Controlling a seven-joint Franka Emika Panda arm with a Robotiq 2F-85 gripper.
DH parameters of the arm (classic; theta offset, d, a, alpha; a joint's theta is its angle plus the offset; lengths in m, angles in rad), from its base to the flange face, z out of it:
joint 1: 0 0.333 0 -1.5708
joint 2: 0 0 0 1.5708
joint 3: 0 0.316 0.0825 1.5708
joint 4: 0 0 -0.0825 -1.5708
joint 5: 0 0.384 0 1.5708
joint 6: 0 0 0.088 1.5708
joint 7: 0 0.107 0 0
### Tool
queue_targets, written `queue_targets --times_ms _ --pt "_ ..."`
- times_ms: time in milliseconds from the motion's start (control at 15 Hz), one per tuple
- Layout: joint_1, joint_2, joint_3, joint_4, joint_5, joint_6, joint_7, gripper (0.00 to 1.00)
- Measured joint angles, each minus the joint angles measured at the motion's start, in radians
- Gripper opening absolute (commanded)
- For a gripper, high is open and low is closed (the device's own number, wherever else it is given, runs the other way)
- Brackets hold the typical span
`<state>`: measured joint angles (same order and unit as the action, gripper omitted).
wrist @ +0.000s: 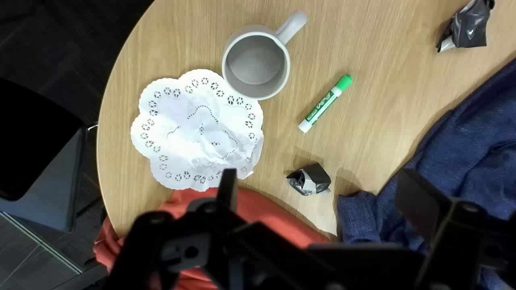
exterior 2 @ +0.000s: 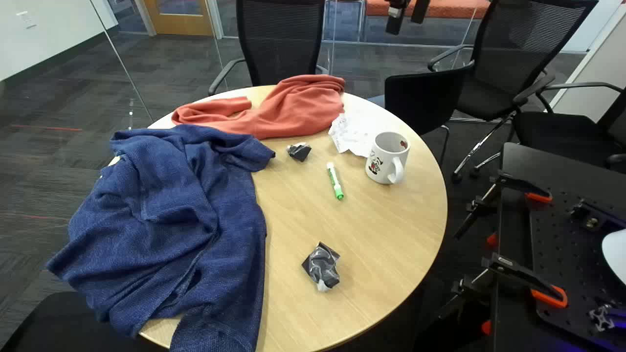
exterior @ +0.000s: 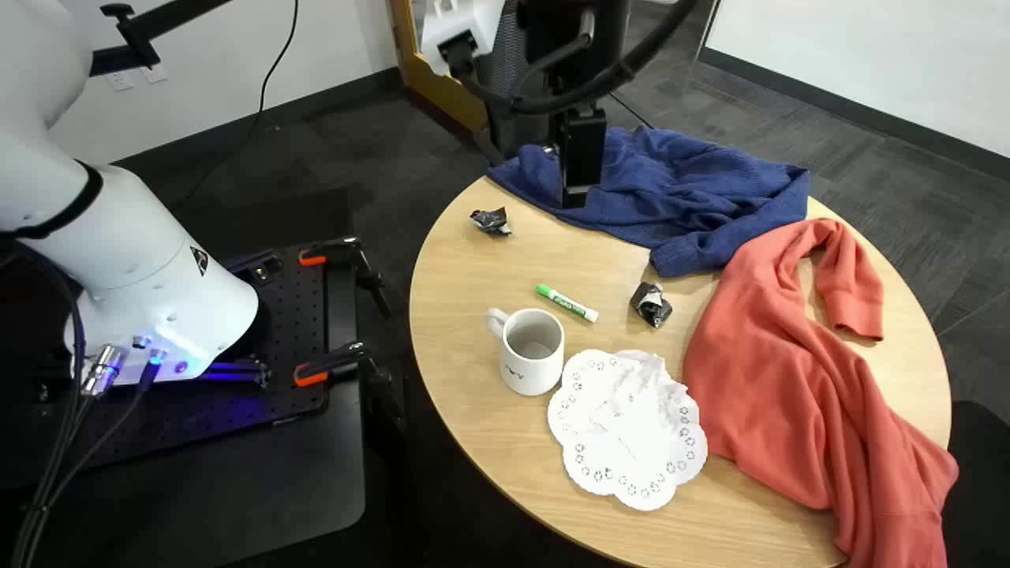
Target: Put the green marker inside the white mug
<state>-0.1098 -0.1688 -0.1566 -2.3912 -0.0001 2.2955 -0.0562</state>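
The green marker (exterior: 566, 303) lies flat on the round wooden table, beside and apart from the mug. It has a bright green cap and also shows in an exterior view (exterior 2: 335, 181) and the wrist view (wrist: 325, 104). The white mug (exterior: 533, 371) stands upright, handle out to the side. It also shows in an exterior view (exterior 2: 386, 164); the wrist view looks down into the mug (wrist: 254, 62), which holds nothing. My gripper (wrist: 318, 181) is open and empty, its fingers wide apart. It hangs above the table, also visible in an exterior view (exterior 2: 407, 20).
A white lacy doily (wrist: 197, 133) lies against the mug's side. Crumpled black wrappers (exterior: 652, 304) (exterior: 491, 221) lie on the table (exterior: 465, 315). A blue garment (exterior: 678, 189) and a coral garment (exterior: 797, 379) cover its far parts. Chairs (exterior 2: 281, 44) stand around.
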Motion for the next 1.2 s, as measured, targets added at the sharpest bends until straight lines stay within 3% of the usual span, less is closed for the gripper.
queue_targets --times_ms 800,1200 --pt "0.0 0.001 0.001 0.0 0.0 0.0 0.0 1.0" --pt "0.009 0.043 0.037 0.0 0.009 0.014 0.044 1.0"
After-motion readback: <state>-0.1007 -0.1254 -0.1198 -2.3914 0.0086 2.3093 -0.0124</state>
